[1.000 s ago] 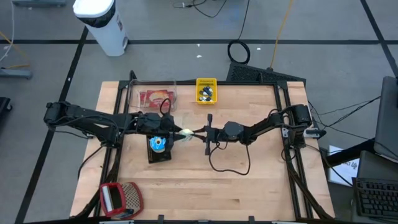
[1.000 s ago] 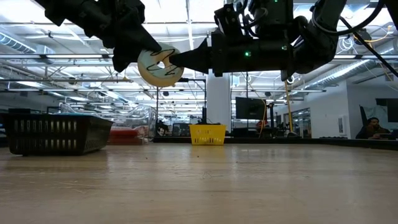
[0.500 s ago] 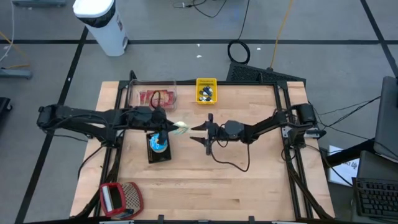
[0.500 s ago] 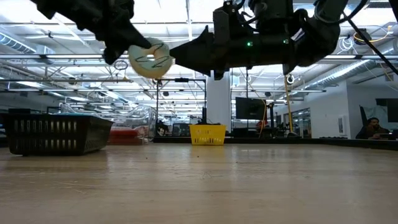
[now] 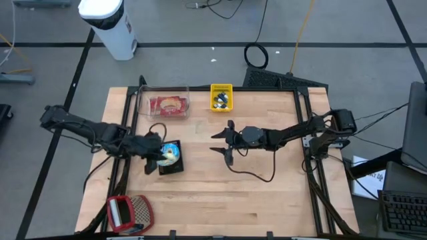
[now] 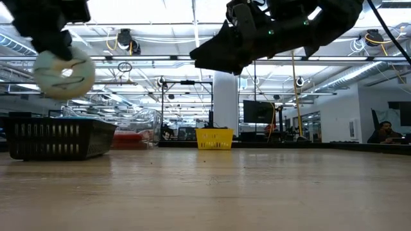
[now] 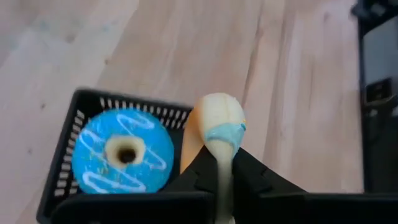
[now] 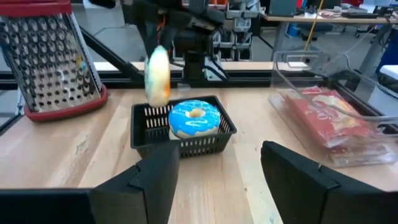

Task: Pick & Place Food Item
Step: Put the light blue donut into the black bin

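A cream glazed doughnut [image 7: 217,121] stands on edge between the fingers of my left gripper [image 5: 155,151], which is shut on it. It hangs in the air by the left side of a black basket [image 5: 173,165]; the low view shows it clear of the table [image 6: 64,72]. A blue-iced doughnut [image 7: 123,152] lies flat in that basket. My right gripper [image 5: 219,142] stands open near the table's middle, apart from the basket, with nothing between its fingers [image 8: 155,180]. My left gripper pinches the cream doughnut by its two flat faces, on the part of the ring [image 7: 220,149] nearest the wrist. The fingers [image 7: 252,177] slant down from the table's left. The doughnut sticks out beyond the fingertips, on edge and lifted clear.
A clear tub with a red food packet [image 5: 167,105] and a small yellow basket [image 5: 221,97] stand at the far edge. A red-rimmed grater [image 5: 128,212] lies at the near left corner. Bare wood lies between the black basket and my right gripper.
My left gripper has shut on the cream doughnut while my right gripper opened and let it go. The left gripper has then carried it down and toward the table's left and near edges, to the black basket. The right gripper has drawn back slightly toward the right.
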`<state>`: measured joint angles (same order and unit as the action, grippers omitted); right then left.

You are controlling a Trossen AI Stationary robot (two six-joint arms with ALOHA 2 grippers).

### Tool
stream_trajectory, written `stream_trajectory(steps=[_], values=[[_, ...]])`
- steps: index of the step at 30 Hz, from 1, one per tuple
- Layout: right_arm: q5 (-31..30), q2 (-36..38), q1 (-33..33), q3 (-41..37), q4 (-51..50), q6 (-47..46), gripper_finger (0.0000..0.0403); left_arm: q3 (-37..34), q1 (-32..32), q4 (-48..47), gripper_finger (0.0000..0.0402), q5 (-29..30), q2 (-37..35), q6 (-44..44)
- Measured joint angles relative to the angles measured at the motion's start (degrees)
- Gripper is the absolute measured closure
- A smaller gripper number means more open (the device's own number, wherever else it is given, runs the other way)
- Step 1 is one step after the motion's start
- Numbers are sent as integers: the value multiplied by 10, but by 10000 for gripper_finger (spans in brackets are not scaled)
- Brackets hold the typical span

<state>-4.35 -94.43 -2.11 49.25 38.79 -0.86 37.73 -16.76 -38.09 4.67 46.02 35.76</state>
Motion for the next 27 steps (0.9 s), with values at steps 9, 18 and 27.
stream_trajectory(steps=[9, 18, 27], values=[[0, -1, 0, 0, -1, 2, 191, -47, -49, 69, 393, 43, 35, 20], [0, -1, 0, 0, -6, -6, 197, -72, -55, 83, 386, 30, 83, 23], [0, -1, 0, 0, -5, 0, 200, -72, -55, 84, 348, -3, 109, 22]])
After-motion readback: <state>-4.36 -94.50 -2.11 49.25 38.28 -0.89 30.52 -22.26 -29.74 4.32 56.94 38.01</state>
